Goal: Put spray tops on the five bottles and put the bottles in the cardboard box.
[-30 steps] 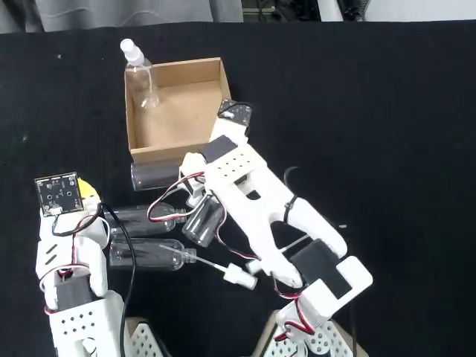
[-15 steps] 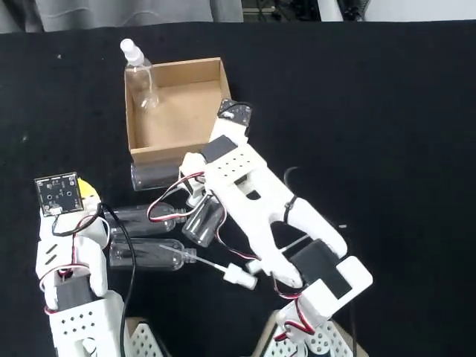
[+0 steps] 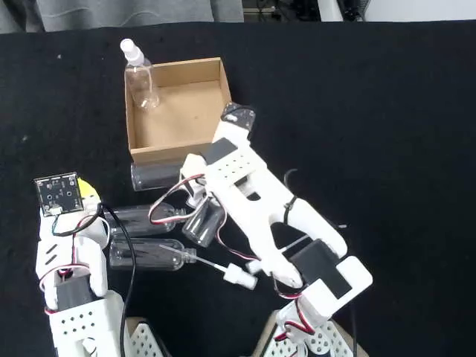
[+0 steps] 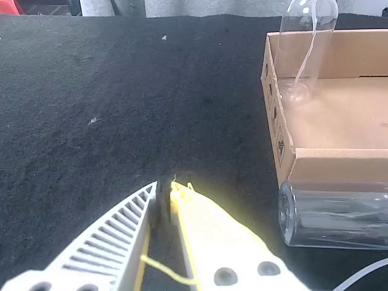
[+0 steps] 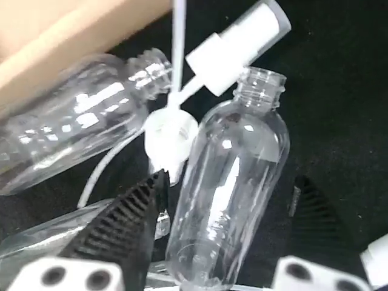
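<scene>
Bottles (image 3: pixel 149 255) lacking tops are laid flat on the black table (image 3: pixel 372 111) near the cardboard box (image 3: pixel 175 152), while a capped bottle (image 3: pixel 139 78) is stood upright in the box's far corner. An open-necked bottle (image 5: pixel 227 200) is flanked by the right gripper (image 5: pixel 229 182), jaws spread wide. The left gripper (image 4: pixel 163 189) is held over bare cloth, its jaws drawn together on nothing.

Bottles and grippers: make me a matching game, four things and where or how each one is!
1. clear plastic bottle with white spray top
2. loose white spray top
3. capless clear plastic bottle
4. left gripper

A. shut, above bare black cloth
B. standing inside the brown cardboard box
C. inside the open right gripper
D. lying on the cloth, not screwed on

Pairs: 1-B, 2-D, 3-C, 4-A.
</scene>
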Tool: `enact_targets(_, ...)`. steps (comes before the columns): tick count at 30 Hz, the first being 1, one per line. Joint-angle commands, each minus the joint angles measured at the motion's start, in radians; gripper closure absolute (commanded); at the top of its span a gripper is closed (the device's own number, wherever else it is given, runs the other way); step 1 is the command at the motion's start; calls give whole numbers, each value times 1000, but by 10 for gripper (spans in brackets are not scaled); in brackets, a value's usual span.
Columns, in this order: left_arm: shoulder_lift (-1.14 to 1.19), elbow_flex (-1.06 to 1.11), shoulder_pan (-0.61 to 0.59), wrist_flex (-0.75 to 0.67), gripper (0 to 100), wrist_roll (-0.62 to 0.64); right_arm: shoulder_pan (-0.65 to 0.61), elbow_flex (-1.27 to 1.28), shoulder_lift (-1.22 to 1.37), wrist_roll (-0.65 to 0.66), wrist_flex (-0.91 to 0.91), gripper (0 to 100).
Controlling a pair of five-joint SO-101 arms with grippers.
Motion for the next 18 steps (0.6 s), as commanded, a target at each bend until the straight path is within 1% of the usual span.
enact_targets(1,-11,5,1,-18,970,-3,-15,54,-50,-9,-89,702)
enact_targets(6,-11,7,-1,-18,970,-3,3,97,-51,-9,-135,702)
enact_targets(9,-11,7,-4,-17,970,-3,48,97,-50,-8,-135,704)
enact_targets(15,-11,7,-2,-17,970,-3,74,94,-50,-2,-141,832)
enact_targets(18,-11,7,-1,-17,970,-3,75,101,-50,-2,-170,841)
